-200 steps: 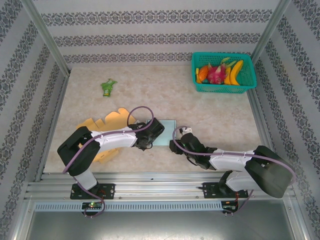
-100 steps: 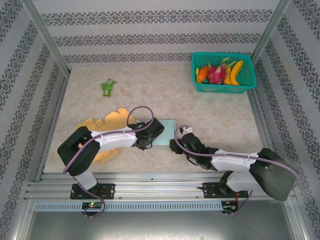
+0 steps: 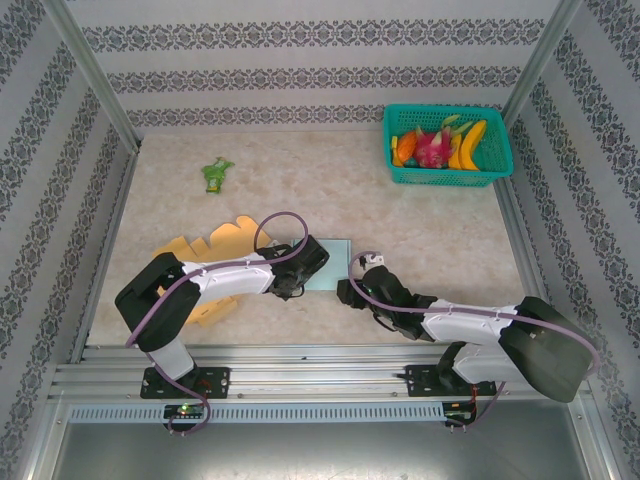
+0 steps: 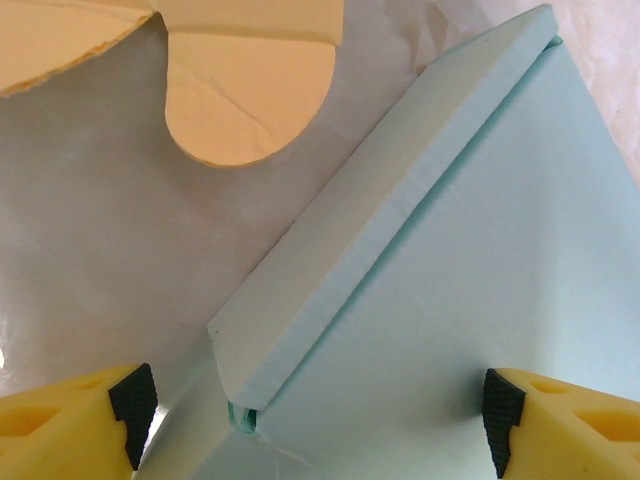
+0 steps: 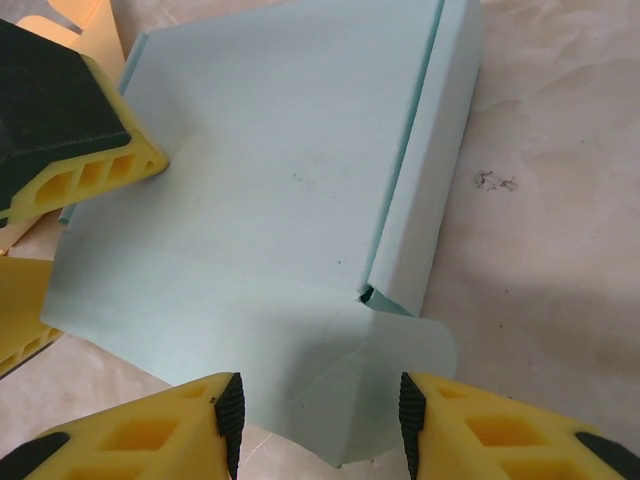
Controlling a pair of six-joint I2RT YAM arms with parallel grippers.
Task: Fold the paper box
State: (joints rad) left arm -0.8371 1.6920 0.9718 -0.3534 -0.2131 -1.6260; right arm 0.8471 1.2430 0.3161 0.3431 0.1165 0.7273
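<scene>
Your left tool [image 4: 315, 410] sat spread wide over the paper box [image 4: 480, 300] on the table [image 3: 400, 200], likely steadying it. Your right tool [image 5: 320, 415], jaws apart, straddled the corner flap [image 5: 400, 350], seemingly to fold it.

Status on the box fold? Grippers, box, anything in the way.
Left gripper open, straddling the box corner. Right gripper open, front flap between its fingers. Box partly folded, both side walls done. Orange cardboard beside it, not blocking.

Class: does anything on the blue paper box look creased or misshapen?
Yes: at one corner of the paper box, the rounded flap is creased and buckled, between the open fingers of the right gripper.
</scene>
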